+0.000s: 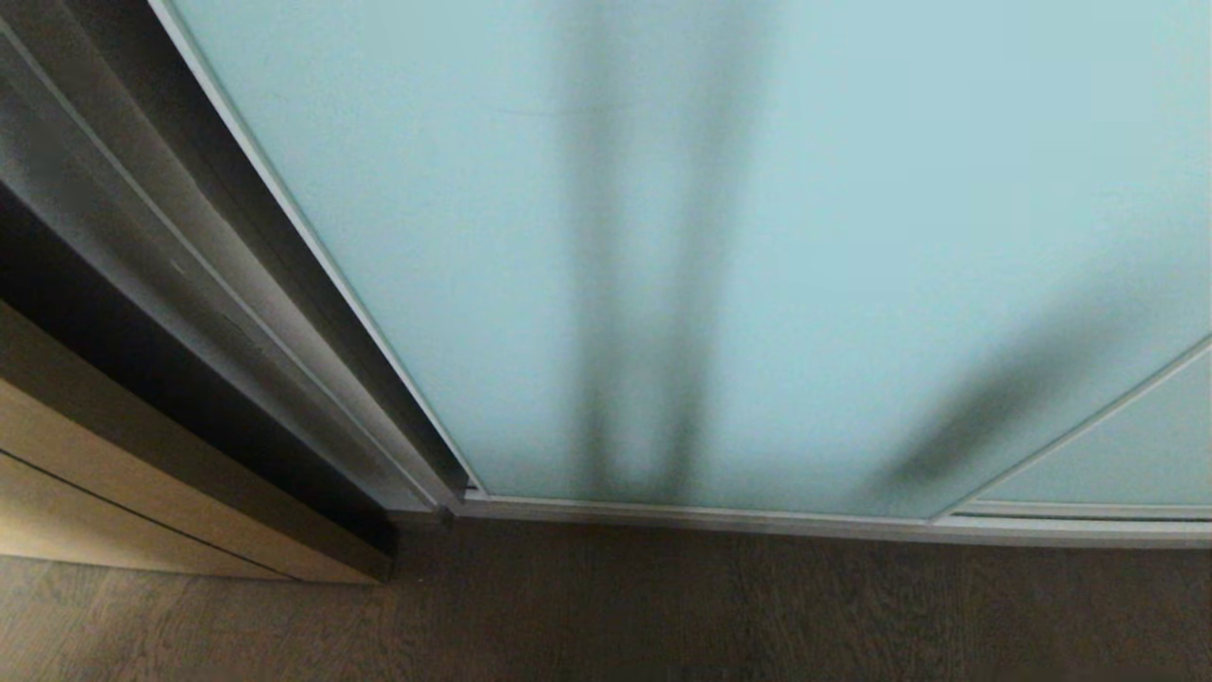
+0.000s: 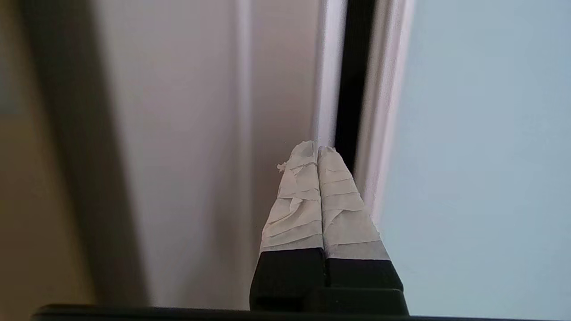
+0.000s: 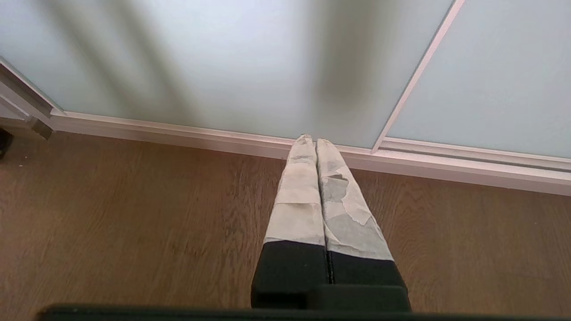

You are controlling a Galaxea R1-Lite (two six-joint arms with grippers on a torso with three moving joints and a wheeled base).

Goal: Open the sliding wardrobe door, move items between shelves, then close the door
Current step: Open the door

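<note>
While your left gripper has its two tape-wrapped fingers pressed flat together with nothing between them, its tips sit right at the dark slit beside the frame of the sliding wardrobe door. You can judge that pinched shape as deliberate: a narrow wedge is what would slip into that gap and catch the door's edge, so opening looks like the step in hand, and the door is not yet slid aside. Whether the tips touch the metal you cannot tell from the wrist view.

Your right gripper is equally closed and empty, hanging low over the floor and pointing at the door's bottom rail, apparently parked. Neither arm shows in the head view.

Nearest you, the floor is brown wood with a visible grain. Past it runs the pale, smooth metal rail, then the door itself: a tall frosted pane, blue-green, matte, edged by a thin silver-white frame, with a second pane overlapping at the right. Soft dark streaks on the glass are too blurred to identify. To the left stands a tan wooden cabinet front with a dark recess beside it. The bags and shelves are hidden behind the glass.
</note>
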